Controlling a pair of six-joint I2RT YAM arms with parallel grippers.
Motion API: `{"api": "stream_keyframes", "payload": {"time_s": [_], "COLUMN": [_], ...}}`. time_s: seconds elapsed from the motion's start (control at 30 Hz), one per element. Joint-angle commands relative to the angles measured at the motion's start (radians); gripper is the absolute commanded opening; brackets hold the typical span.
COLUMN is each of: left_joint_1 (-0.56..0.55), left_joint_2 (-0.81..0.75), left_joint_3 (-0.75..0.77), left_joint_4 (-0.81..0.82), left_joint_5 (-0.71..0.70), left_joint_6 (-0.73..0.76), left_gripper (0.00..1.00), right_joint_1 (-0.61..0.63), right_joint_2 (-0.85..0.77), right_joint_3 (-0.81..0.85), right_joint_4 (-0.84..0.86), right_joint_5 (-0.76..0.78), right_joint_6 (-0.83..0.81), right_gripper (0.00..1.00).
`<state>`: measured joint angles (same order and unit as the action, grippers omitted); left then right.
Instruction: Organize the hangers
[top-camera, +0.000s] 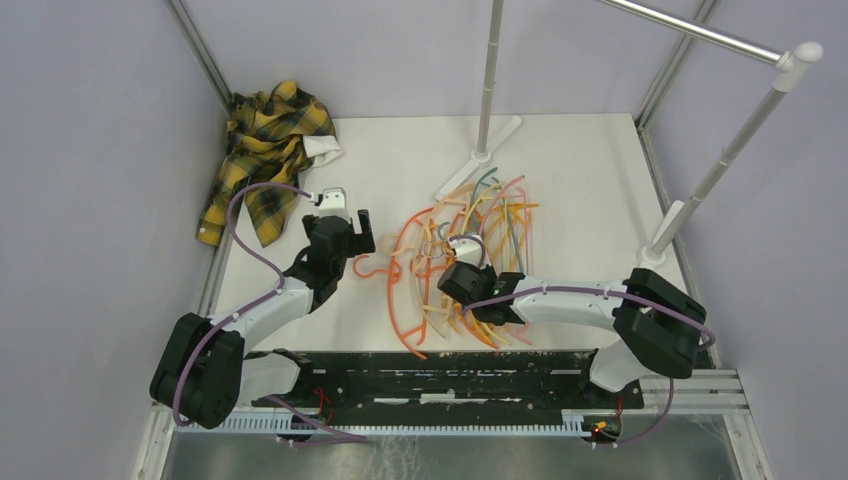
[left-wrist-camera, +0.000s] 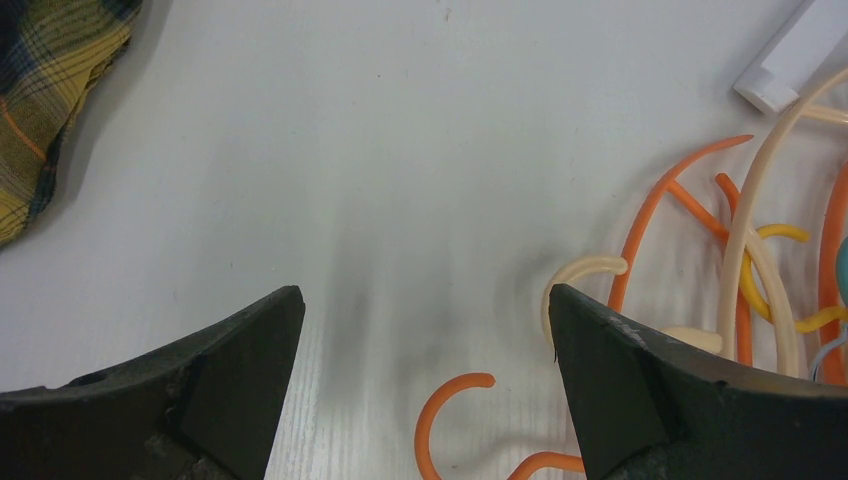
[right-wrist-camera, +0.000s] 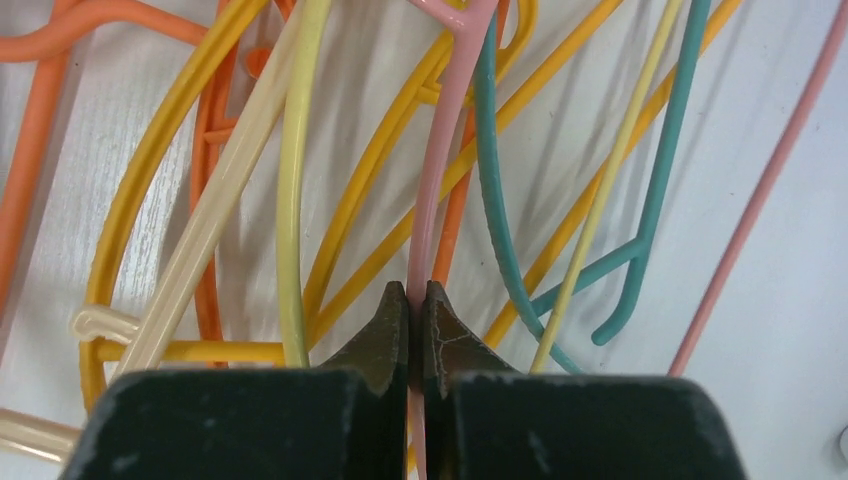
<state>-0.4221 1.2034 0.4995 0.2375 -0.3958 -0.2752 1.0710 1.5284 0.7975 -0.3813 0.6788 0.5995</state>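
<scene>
The hangers (top-camera: 470, 215) lie in a tangled heap mid-table (top-camera: 590, 190). A plaid shirt (top-camera: 262, 150) is bunched at the far left corner. The left gripper (left-wrist-camera: 425, 300) hangs over bare table just left of the heap, jaws wide apart. The right gripper (right-wrist-camera: 417, 295) is pinched tight on a pink hanger (right-wrist-camera: 445, 130) in the heap.

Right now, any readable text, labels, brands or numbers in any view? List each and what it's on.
No readable text in any view.
hangers: plain plastic, no markings; the pink hanger pinched between the right gripper fingers is bare too.
plaid shirt: white patch at its edge, no print visible on it.
black base rail: white scuffs only, no lettering.
</scene>
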Motion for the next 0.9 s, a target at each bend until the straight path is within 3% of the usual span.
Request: {"api": "stream_keyframes", "payload": {"time_s": [0.0, 0.23, 0.4, 0.57, 0.7, 0.87], "left_joint_1": [-0.002, -0.002, -0.003, -0.003, -0.001, -0.002], "left_joint_2": [0.002, 0.012, 0.012, 0.012, 0.009, 0.007], "left_joint_3": [0.007, 0.012, 0.012, 0.01, 0.008, 0.007], "left_joint_4": [0.026, 0.024, 0.023, 0.025, 0.026, 0.029], "left_joint_5": [-0.042, -0.045, -0.041, -0.037, -0.039, -0.045], "left_joint_6": [0.018, 0.018, 0.013, 0.009, 0.011, 0.013], "left_gripper": [0.99, 0.99, 0.99, 0.99, 0.99, 0.99], "right_joint_1": [0.001, 0.0, -0.017, -0.133, -0.287, -0.384], "right_joint_2": [-0.13, -0.478, -0.651, -0.616, -0.529, -0.408], "right_joint_3": [0.025, 0.08, 0.111, 0.247, 0.371, 0.523], "right_joint_4": [-0.041, -0.112, 0.009, 0.181, 0.263, 0.341], "right_joint_5": [0.011, 0.033, 0.123, 0.118, -0.007, -0.043], "right_joint_6": [-0.003, 0.008, -0.062, -0.209, -0.212, -0.259], "right_gripper": [0.01, 0.01, 0.01, 0.01, 0.01, 0.01]}}
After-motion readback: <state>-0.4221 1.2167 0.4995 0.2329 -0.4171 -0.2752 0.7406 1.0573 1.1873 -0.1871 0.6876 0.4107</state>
